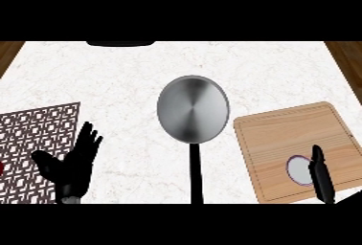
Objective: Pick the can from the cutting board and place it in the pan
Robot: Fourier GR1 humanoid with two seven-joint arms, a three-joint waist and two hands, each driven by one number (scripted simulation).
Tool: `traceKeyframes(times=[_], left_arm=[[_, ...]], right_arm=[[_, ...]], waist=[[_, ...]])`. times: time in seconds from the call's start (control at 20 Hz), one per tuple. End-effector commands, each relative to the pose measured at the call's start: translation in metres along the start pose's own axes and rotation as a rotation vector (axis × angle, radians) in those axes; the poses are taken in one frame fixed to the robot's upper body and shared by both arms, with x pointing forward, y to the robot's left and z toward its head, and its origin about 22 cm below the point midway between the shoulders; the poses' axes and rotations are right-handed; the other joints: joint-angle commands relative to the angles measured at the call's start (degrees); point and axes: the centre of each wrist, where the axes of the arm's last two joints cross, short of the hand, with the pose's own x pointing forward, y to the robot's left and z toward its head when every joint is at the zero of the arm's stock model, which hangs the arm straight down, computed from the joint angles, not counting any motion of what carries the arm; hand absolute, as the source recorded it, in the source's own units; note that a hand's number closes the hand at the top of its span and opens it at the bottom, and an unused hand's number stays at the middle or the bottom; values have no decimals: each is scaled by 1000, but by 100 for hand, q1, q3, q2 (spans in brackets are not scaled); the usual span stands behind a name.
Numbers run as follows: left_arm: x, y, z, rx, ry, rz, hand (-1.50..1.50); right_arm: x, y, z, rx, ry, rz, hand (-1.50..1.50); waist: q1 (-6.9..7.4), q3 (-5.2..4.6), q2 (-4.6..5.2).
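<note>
The can stood on the board, seen from above as a pale round top with a dark rim, just beside the right hand on its inner side. That hand came in from the lower edge with its dark fingers stretched along the can's far flank, touching it or nearly so. Whether the thumb had come round the can could not be made out, so I could not tell if the hand was wide or closed on it; nothing showed the can lifted off the board.

The pan lay well off to the left of the right hand and a little further out, its steel bowl bare, its long black handle running back toward the robot between the two hands. The left hand rested open near the lower left, fingers up and spread, holding nothing, its fingertips over the edge of a patterned mat. All of this sat on a marbled white surface.

By my judgement the task was at its start: the reach to the can looked done or close to it, while the grasp, the lift, the carry leftward over the board's edge and the setting down in the pan were all left.
</note>
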Motion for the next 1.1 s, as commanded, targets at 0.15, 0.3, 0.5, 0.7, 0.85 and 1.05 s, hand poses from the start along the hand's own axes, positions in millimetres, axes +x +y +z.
traceKeyframes(times=[0.15, 0.3, 0.5, 0.7, 0.85, 1.05], left_arm=[[4, 2, -7, -1, 33, -19, 0], [0, -7, -4, -23, 22, -13, 0], [-7, -14, -4, -40, 35, -15, 0], [-3, -8, -5, -24, 30, -13, 0], [-8, -7, -4, -11, 51, -4, 0], [-9, 3, -3, -23, 44, 3, 0]], right_arm=[[20, -15, -30, 46, 152, 210, -150], [11, -21, -33, 216, 267, 403, -150], [41, -18, -51, 318, 346, 584, -150], [109, -16, -69, 333, 371, 645, -150], [129, -15, -86, 385, 374, 707, -150], [117, -3, -82, 563, 484, 776, -150]], waist=[[157, 20, 90], [202, 16, 100], [258, 24, 91], [205, 57, 17], [145, 70, 8], [143, 70, 3]])
